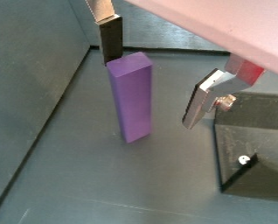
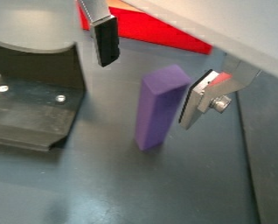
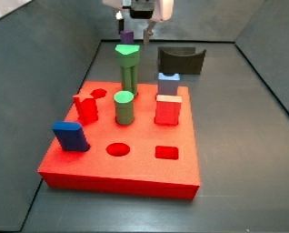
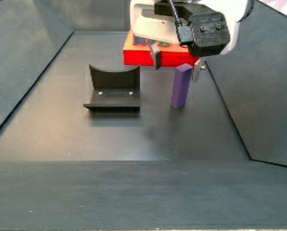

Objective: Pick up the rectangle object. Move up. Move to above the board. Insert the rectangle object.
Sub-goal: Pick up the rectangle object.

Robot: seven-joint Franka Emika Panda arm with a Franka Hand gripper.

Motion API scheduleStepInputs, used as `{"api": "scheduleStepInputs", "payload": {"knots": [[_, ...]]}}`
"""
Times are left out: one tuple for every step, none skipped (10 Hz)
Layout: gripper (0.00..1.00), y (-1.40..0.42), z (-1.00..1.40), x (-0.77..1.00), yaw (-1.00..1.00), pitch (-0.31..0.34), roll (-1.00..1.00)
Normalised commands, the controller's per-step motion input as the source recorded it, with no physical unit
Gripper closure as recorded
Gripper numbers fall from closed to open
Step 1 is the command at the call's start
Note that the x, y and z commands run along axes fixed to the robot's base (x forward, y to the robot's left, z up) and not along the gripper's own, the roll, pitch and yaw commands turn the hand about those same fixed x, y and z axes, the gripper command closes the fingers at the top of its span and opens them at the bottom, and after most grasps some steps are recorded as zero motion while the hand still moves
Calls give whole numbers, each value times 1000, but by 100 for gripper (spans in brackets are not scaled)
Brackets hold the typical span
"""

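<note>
The purple bar [image 1: 132, 96] stands upright on the grey floor, beside the fixture [image 4: 111, 88] and in front of the red board [image 4: 156, 57]. The gripper [image 2: 153, 74] is right above it, jaws apart, 1 finger [image 1: 107, 37] on each side of the bar's top, not touching yet. To do well, I think it should go down straight, keep the bar in the middle, then squeeze gently so the bar does not tip. In a side view a green peg hides the bar's lower part.
</note>
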Motion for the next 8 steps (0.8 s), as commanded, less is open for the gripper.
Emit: {"api": "scheduleStepInputs", "payload": {"knots": [[0,0,-183,-266,-903,-29,0],[0,60,-126,-431,-711,0,-43],[0,0,0,0,0,0,-6],[0,251,0,126,0,3,-154],[100,0,0,0,0,0,0],[100,0,0,0,0,0,0],[100,0,0,0,0,0,0],[100,0,0,0,0,0,0]]}}
